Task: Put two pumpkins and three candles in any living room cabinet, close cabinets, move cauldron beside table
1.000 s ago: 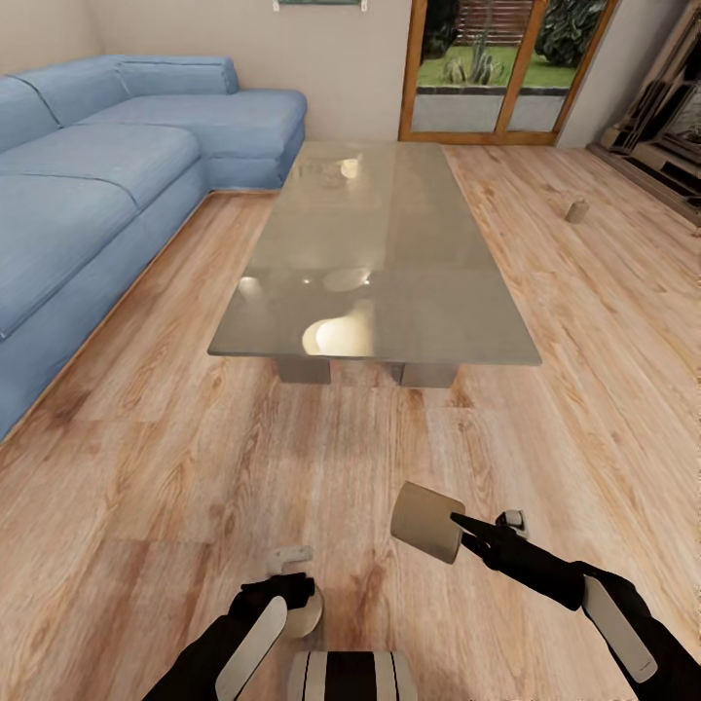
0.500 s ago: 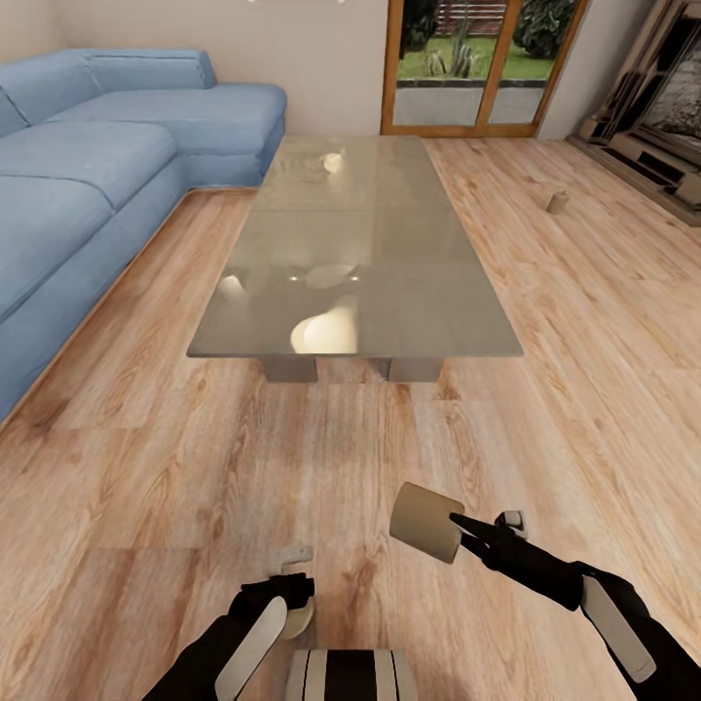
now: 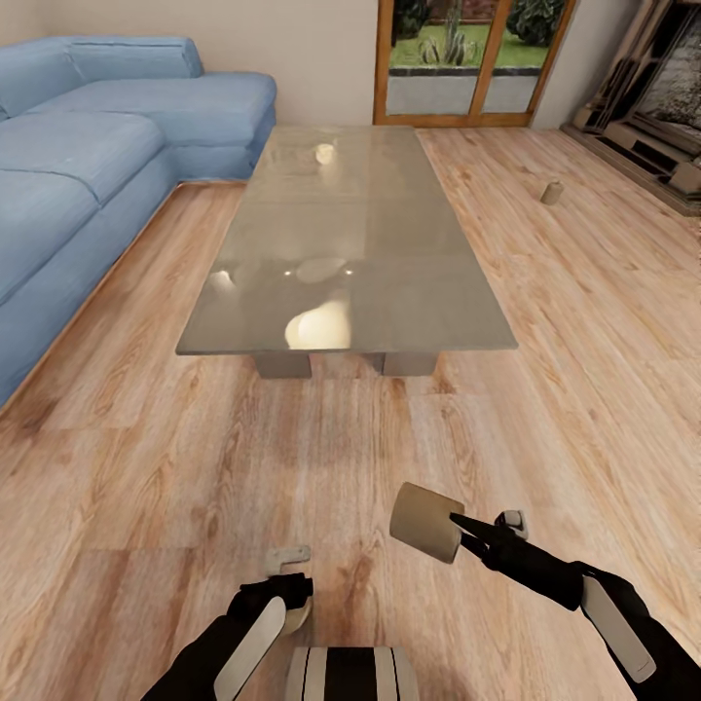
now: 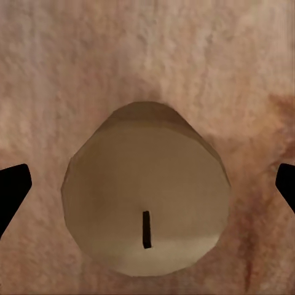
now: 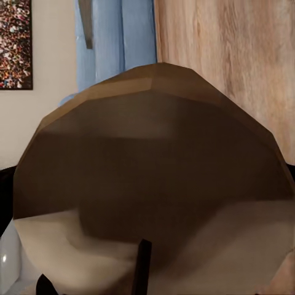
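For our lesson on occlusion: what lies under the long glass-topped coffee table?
Under the coffee table two pale block supports show at its near edge on the wood floor. Reflections on the top hide whatever lies further beneath.

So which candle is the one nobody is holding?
Find the long grey table, then look past its far right side toward the glass doors. A small beige candle stands alone on the wood floor. The others sit at the end effectors; this one is far off.

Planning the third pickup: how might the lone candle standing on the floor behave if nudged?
The far candle is a short, thick upright cylinder, so a low push likely slides it on the smooth plank floor. If it tips, its round side would probably roll.
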Controlling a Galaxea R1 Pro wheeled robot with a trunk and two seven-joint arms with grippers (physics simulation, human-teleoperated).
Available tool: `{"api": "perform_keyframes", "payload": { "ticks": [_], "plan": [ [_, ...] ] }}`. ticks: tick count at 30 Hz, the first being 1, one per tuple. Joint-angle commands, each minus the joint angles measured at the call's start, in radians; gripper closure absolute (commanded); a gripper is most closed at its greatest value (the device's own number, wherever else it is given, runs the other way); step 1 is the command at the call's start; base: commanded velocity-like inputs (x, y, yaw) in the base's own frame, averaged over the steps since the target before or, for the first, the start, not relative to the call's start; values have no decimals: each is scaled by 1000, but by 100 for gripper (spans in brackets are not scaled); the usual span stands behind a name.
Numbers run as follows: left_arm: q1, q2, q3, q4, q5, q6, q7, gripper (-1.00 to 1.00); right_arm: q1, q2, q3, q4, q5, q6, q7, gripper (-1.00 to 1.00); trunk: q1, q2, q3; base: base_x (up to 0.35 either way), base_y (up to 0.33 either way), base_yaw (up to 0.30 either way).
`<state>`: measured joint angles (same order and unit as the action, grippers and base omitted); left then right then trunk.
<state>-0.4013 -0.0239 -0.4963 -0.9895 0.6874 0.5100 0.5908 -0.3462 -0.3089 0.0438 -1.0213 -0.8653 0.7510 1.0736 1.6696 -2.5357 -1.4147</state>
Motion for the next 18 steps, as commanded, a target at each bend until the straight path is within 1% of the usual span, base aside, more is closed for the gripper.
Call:
{"api": "perform_keyframes", "payload": {
  "ticks": [1,9,11,12,18],
  "plan": [
    [-1,1,-2,-1,9,1,10,-100,0,-1,2,0,-8,7,-1,100,0,-1,-4,0,0,-20],
    [-2,6,0,8,8,0,10,-100,0,-1,3,0,-7,6,-1,100,4,-2,-35,0,0,-4],
    [-2,11,1,9,3,0,10,-100,0,-2,3,-1,-4,7,0,100,4,-2,-35,0,0,0],
    [-2,15,1,9,-5,-1,10,-100,0,-4,4,-5,-3,7,1,100,4,-2,-35,0,0,0],
    [-2,18,2,9,-19,-2,11,-100,0,-7,4,-16,-2,5,6,100,4,-2,-35,0,0,0]
  ]
}}
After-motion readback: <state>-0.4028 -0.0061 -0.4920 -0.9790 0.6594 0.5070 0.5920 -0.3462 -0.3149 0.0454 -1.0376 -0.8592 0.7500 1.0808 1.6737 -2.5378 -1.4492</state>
